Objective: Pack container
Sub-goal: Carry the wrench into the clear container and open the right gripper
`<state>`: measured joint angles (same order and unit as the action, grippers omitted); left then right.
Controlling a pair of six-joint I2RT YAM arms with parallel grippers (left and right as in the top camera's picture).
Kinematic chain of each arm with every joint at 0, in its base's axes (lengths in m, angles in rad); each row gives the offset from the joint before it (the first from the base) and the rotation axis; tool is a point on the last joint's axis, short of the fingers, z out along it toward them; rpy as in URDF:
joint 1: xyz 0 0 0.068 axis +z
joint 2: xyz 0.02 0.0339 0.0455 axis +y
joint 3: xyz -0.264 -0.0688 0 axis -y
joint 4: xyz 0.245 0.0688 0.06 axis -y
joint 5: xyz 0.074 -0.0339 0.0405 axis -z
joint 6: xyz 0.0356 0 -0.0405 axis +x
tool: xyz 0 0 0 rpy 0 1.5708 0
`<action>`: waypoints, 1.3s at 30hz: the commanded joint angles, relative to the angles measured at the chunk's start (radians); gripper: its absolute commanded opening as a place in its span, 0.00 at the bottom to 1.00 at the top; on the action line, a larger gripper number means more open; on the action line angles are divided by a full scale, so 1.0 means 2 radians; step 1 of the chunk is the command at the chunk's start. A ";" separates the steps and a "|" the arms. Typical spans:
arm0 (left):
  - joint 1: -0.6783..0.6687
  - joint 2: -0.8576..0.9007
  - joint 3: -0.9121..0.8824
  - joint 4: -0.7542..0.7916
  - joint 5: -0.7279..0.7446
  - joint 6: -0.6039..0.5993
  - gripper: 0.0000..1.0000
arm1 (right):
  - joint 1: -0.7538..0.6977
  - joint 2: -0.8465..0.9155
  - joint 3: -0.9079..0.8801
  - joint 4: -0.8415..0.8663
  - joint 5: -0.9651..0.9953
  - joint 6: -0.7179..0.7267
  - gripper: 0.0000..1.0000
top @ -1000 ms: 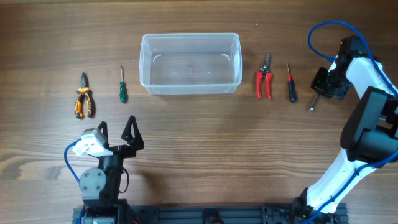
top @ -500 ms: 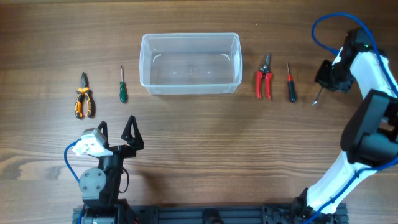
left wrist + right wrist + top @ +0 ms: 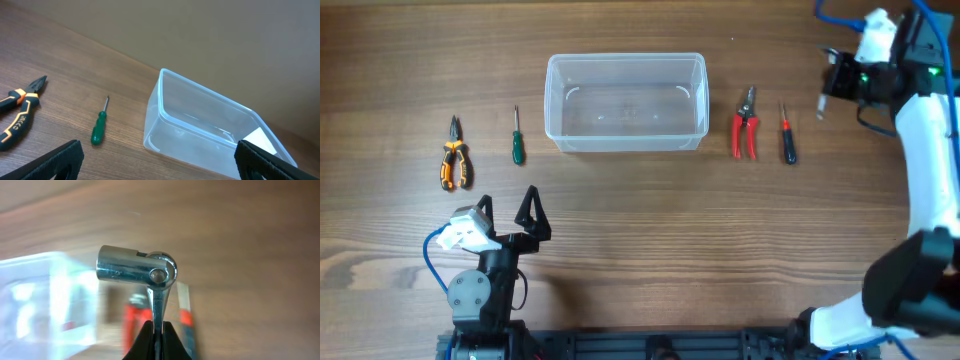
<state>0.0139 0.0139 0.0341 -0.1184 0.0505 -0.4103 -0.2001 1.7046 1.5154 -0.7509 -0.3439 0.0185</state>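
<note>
Right gripper (image 3: 832, 85) lifts the wrench (image 3: 820, 104): a second ago we saw it low on the table (image 3: 650, 250), right of the container (image 3: 625, 102) and beyond the red screwdriver (image 3: 787, 135). It now hangs higher and farther back, about level with the container's far wall, and the wrench has travelled with it. Its wrist view shows the jaws pinched fully together on the wrench's thin steel shank, with the swivel socket head standing above the dark fingertips (image 3: 141, 344). Everything else lies where it did

The container, a clear tub with rounded corners and a rim, sits on the wood with tools on both sides, and we see nothing inside it. In the left wrist view a pale patch shows through its right end wall; we cannot tell what it is

Left of the container lie the green screwdriver (image 3: 517, 140) and, farther out, the pliers (image 3: 455, 160) with orange and black handles. Right of it lie the red cutters (image 3: 744, 128), then the red screwdriver. White lettering runs along one pliers handle, too small for us to read with certainty

The left gripper (image 3: 507, 200) rests nearer the robot than the container and to its left, jaws spread wide, holding nothing
</note>
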 commanded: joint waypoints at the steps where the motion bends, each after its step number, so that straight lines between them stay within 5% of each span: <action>1: -0.002 -0.003 -0.004 0.002 0.004 -0.007 1.00 | 0.052 -0.043 0.013 0.017 -0.081 -0.049 0.04; 13: -0.002 -0.003 -0.004 0.002 0.004 -0.007 1.00 | 0.243 -0.059 0.013 0.057 -0.024 -0.121 0.04; 20: -0.002 -0.003 -0.004 0.002 0.004 -0.007 1.00 | 0.323 -0.059 0.013 0.106 0.030 -0.237 0.04; 26: -0.002 -0.003 -0.004 0.002 0.004 -0.007 1.00 | 0.348 -0.055 0.013 0.112 0.030 -0.379 0.04; 39: -0.002 -0.003 -0.004 0.002 0.004 -0.007 1.00 | 0.349 0.073 0.013 0.111 0.031 -0.389 0.04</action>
<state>0.0139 0.0139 0.0341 -0.1184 0.0505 -0.4103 0.4969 1.7584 1.5211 -0.5365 -0.2878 -0.7395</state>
